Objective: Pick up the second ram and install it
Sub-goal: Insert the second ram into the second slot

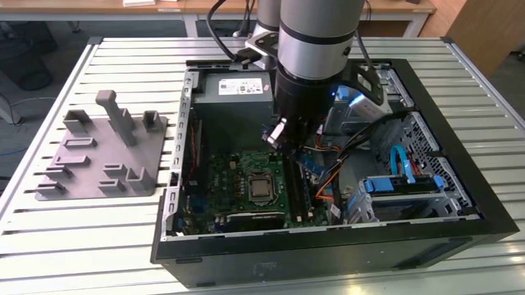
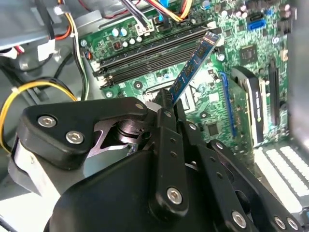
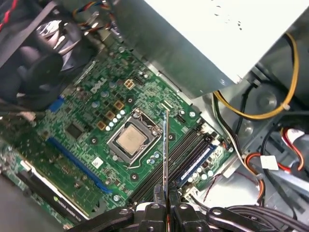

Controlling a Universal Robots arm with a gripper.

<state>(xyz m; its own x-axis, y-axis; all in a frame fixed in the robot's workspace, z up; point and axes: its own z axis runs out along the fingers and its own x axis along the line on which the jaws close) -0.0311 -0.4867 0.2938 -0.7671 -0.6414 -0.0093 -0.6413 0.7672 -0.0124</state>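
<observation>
My gripper [image 1: 286, 140] hangs inside the open computer case [image 1: 426, 236], above the green motherboard [image 1: 238, 178]. It is shut on the second ram [image 2: 192, 68], a thin blue circuit-board stick that juts out from between the fingers. In the first wrist view the second ram [image 3: 165, 154] is a dark sliver seen edge-on, gripped at its near end by my gripper [image 3: 165, 194]. The stick hovers over the long black memory slots [image 3: 186, 152], beside the processor socket [image 3: 129, 140], and is not seated. In the second wrist view my gripper [image 2: 169, 105] holds it tilted towards the slots [image 2: 145, 54].
A grey holder plate [image 1: 98, 153] with upright blocks lies on the slatted table at the exterior view's left. The power supply [image 1: 233, 92], loose cables [image 3: 270, 108] and a drive cage [image 1: 402, 187] crowd the case. A graphics card [image 2: 251, 104] sits beside the slots.
</observation>
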